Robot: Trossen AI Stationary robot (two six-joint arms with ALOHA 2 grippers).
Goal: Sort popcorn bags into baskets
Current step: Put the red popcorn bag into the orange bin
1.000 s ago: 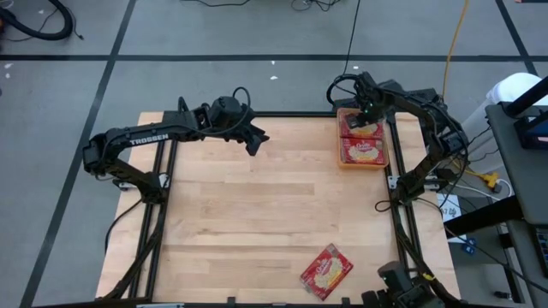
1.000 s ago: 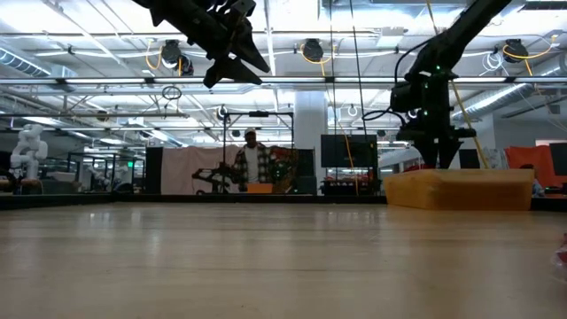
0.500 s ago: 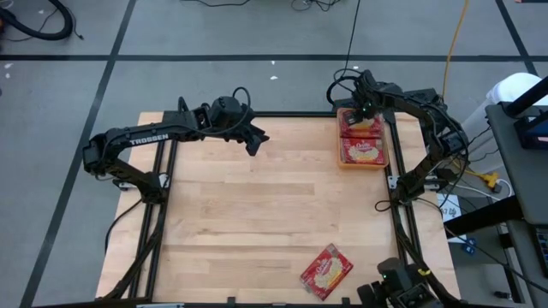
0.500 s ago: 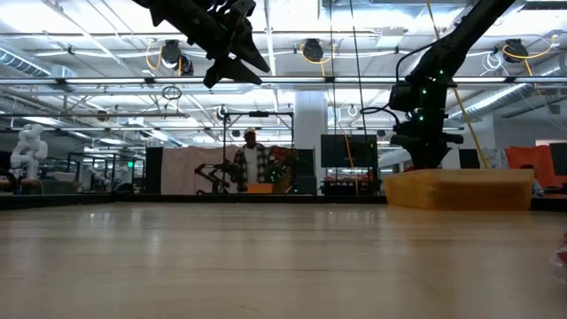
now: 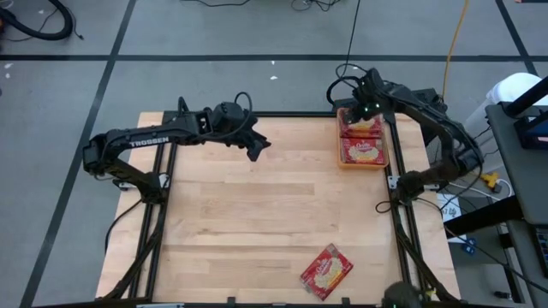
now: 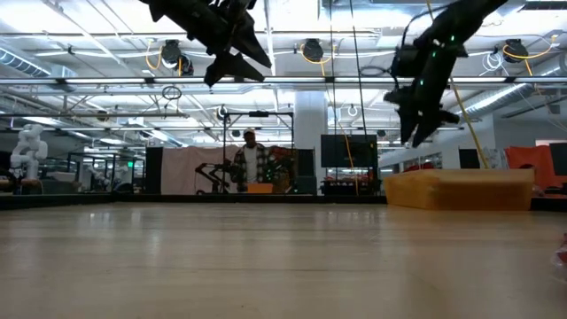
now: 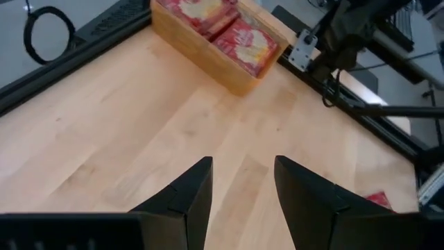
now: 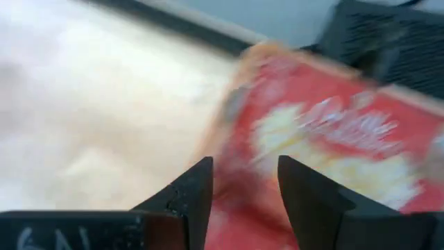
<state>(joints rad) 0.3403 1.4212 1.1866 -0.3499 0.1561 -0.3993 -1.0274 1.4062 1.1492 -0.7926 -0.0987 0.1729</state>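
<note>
Pale wooden tabletop (image 5: 257,214) carries a shallow translucent orange plastic basket (image 5: 363,162) at its far right corner, holding flat red popcorn bags (image 5: 364,151) with cream-yellow popcorn pictures, and one further red popcorn bag (image 5: 326,271) lies alone near the front edge, well apart from the basket. Right claw (image 5: 366,109) hangs above the basket's far end, fingers parted and grasping nothing. Left claw (image 5: 259,148) hovers over the far middle of the tabletop, likewise released and empty.
</note>
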